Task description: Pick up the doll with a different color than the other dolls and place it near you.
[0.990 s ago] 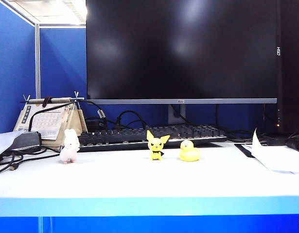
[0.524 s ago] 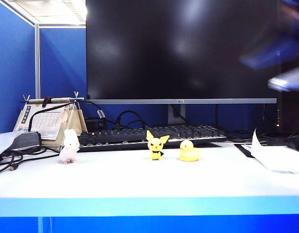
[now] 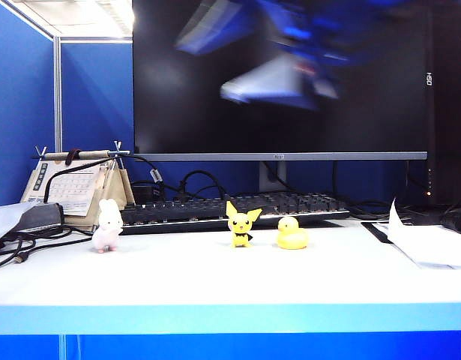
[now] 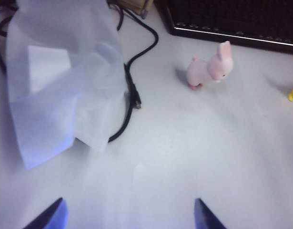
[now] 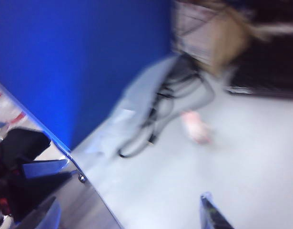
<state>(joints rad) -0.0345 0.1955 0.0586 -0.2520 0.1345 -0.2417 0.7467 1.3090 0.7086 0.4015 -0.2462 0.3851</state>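
Note:
The pale pink doll with a different color (image 3: 106,226) stands upright on the left of the white desk. The other dolls, a yellow pointy-eared figure (image 3: 242,224) and a yellow duck (image 3: 292,234), stand to its right in front of the keyboard. My right arm (image 3: 275,75) is a blue-white blur high in front of the monitor. In its wrist view the right gripper (image 5: 127,215) is open and empty, with the pink doll (image 5: 197,127) far ahead. My left gripper (image 4: 129,217) is open over bare desk, well short of the pink doll (image 4: 210,70).
A black keyboard (image 3: 230,211) and a large monitor (image 3: 279,127) stand behind the dolls. A desk calendar (image 3: 76,187), black cables (image 4: 132,90) and a white sheet (image 4: 60,76) sit at the left. Papers (image 3: 432,244) lie at the right.
My right arm has swung in from the upper right to the upper middle of the exterior view, moving left. The dolls have not moved.

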